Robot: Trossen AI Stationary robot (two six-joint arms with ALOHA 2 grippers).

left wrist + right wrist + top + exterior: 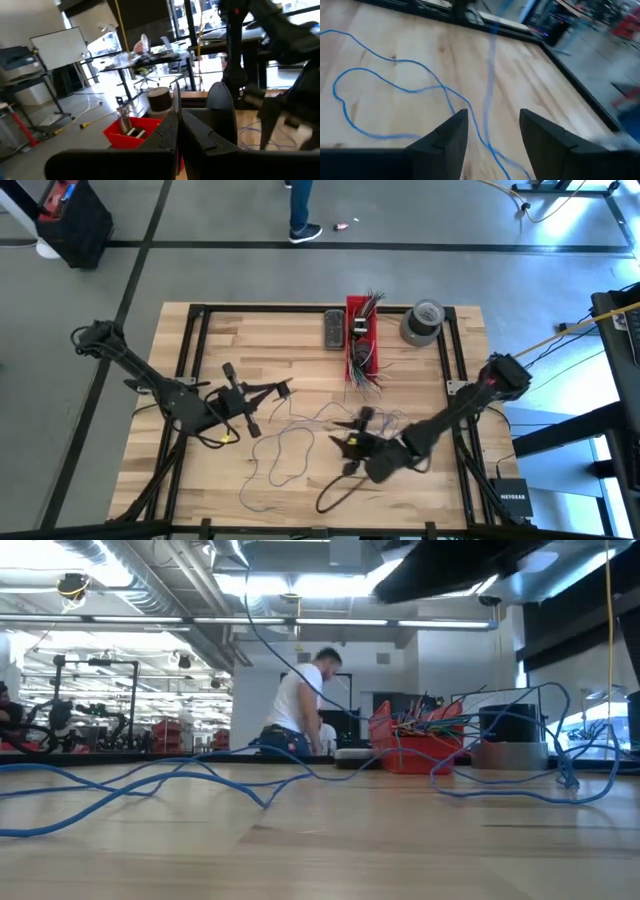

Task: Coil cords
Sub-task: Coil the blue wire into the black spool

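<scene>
Cords [290,442]: you had them lying in loose loops on the wooden table [250,330], in front of the red bin [362,330]. Right gripper [492,131]: fingers partly open above a blue strand, gripping nothing. Left gripper [287,389]: fingers pressed together, left of the bin; whether it pinched a cord you couldn't tell.

You're looking at two matte black jointed arms; the right arm [470,402] shows a small red mark near its base, the left arm [150,380] a yellow spot beside its gripper [283,390], with wedge-shaped dark fingers [165,135].
</scene>
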